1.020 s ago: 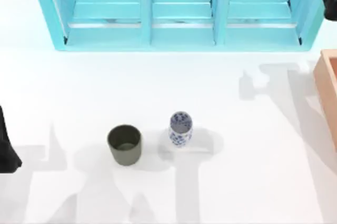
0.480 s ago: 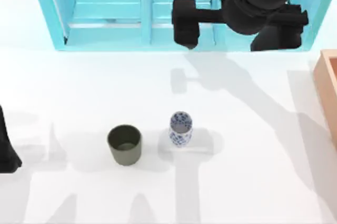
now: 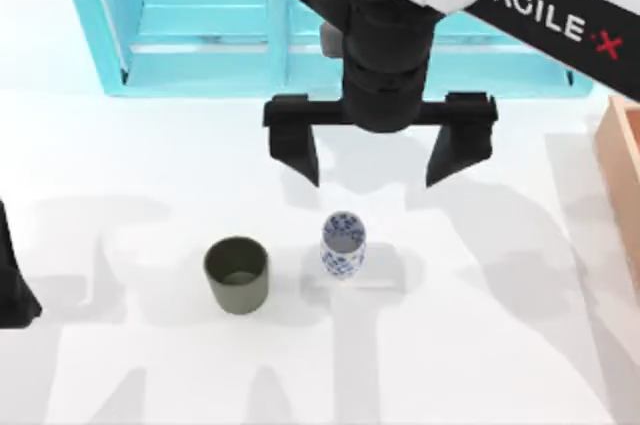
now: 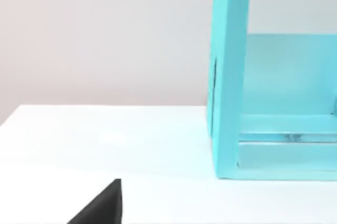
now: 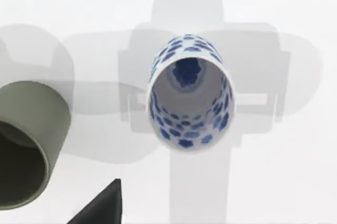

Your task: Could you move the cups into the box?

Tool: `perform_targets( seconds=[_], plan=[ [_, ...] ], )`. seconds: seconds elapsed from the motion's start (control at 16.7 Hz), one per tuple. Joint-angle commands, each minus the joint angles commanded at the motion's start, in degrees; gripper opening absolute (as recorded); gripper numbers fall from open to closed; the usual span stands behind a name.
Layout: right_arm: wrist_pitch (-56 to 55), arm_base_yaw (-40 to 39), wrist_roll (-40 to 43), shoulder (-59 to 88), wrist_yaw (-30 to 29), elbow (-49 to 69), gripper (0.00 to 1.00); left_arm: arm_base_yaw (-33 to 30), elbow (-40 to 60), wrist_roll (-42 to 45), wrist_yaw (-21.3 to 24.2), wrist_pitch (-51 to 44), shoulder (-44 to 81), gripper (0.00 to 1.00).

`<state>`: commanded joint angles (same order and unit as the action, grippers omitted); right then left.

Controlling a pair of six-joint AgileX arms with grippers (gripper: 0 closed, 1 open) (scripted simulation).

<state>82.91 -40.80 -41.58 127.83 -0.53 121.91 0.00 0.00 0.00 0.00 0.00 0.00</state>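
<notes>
White table [image 3: 520, 345] spreads under you. Nearest sit the two cups, both upright and apart: the green cup [image 3: 237, 274], wide and plain, and just right of it the white cup [image 3: 343, 244], narrow with blue flowers (your right wrist camera looks straight into its mouth). Beyond it hangs your right gripper [image 3: 380, 160], fingers spread wide and empty, likely lining up to straddle that cup. Your left arm [image 3: 12, 275] is parked at the left edge, its fingers unreadable. The box [image 3: 622, 160] waits at the right edge, the shelf [image 3: 200, 45] farthest back.
</notes>
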Motion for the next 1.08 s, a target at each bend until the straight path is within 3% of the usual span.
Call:
perform_targets(
  seconds=[0.54,1.08],
  plan=[
    [-0.19,0.14,-0.33,1.21,0.33,-0.21,1.0,0.0,0.0,0.0,0.0,0.0,0.0,1.0],
    [-20.32,-0.23,-0.61,2.74,0.34,-18.72,1.0,0.0,0.0,0.0,0.0,0.0,0.0,1.0]
  ],
)
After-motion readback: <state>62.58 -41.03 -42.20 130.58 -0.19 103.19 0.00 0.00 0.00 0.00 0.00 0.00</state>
